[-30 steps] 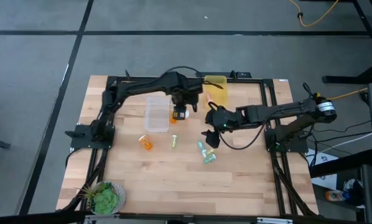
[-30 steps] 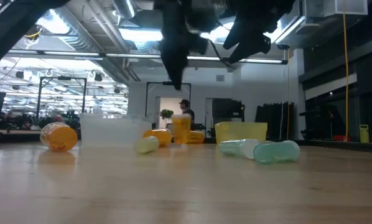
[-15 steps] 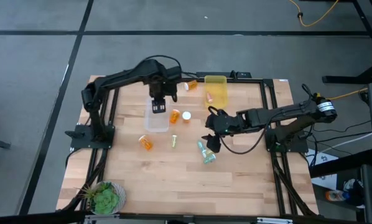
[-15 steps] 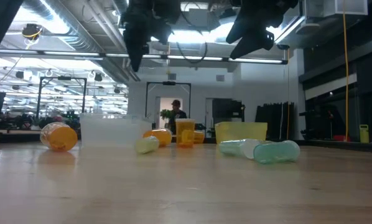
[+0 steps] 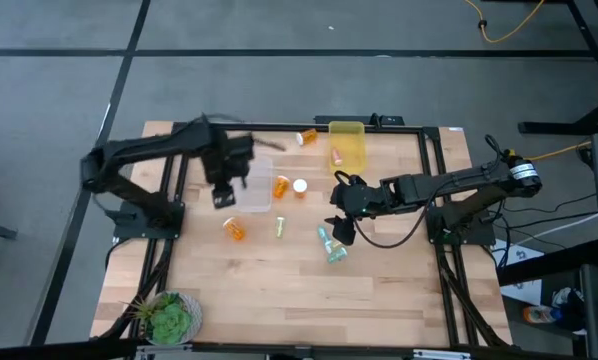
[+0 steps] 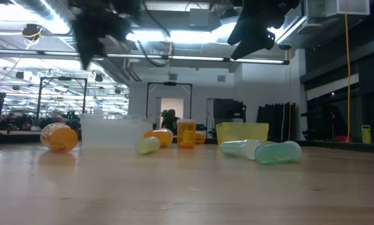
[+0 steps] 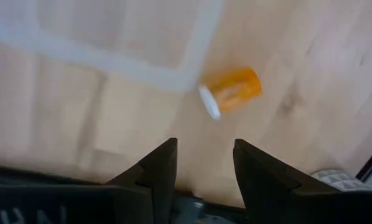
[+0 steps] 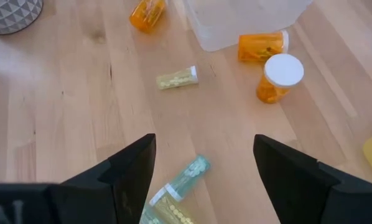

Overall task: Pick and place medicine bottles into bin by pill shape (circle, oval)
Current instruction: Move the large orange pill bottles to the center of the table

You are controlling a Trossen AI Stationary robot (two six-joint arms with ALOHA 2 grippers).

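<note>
While left gripper (image 5: 222,195) seemingly hangs open, right gripper (image 5: 341,229) hovers

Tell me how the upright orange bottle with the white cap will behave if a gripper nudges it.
The upright orange bottle stands on its narrow base with a wide white cap on top, so a push near the cap would probably tip it. Once down, its round body would likely roll, maybe into the lying orange bottle close beside it. It looks like light plastic.

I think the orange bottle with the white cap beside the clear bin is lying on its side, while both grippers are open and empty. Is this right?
Not quite. In the right wrist view the capped orange bottle beside the clear bin stands upright, cap on top. The left gripper and right gripper are open and empty, as you say.
</note>
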